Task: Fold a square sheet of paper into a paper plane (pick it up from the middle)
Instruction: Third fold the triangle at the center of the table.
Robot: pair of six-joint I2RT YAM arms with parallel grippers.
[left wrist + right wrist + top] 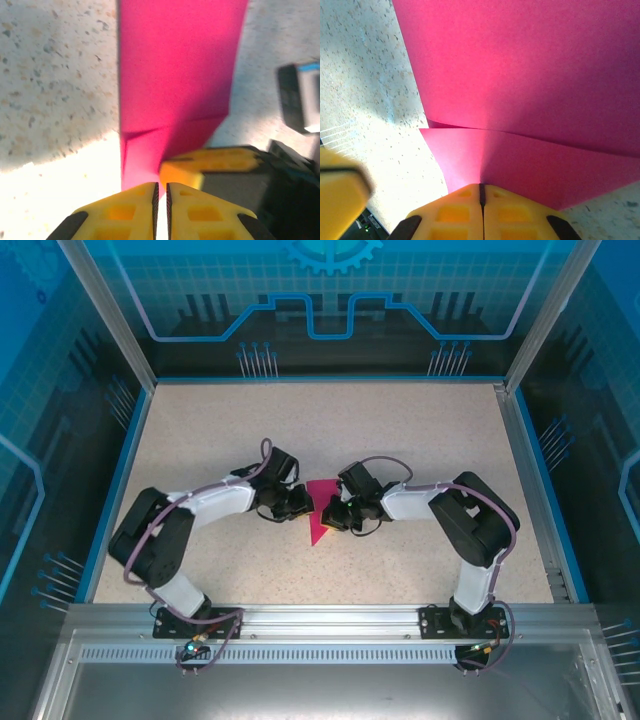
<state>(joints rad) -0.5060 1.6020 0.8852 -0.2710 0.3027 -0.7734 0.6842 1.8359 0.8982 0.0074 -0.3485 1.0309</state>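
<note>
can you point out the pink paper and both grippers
paper (pixel 318 528), top view, on its lower pointed part between the two arms
left gripper (pixel 161 186), left wrist view, midway between its yellow fingertips
right gripper (pixel 481 186), right wrist view, midway between its yellow fingertips, at the paper's edge

No legible text, brand, label or number anywhere. Just 1 light-blue gear emblem (pixel 331 252) on the back wall panel (pixel 330 300), cropped at the top; angular line art beneath, apparently without letters.
</note>
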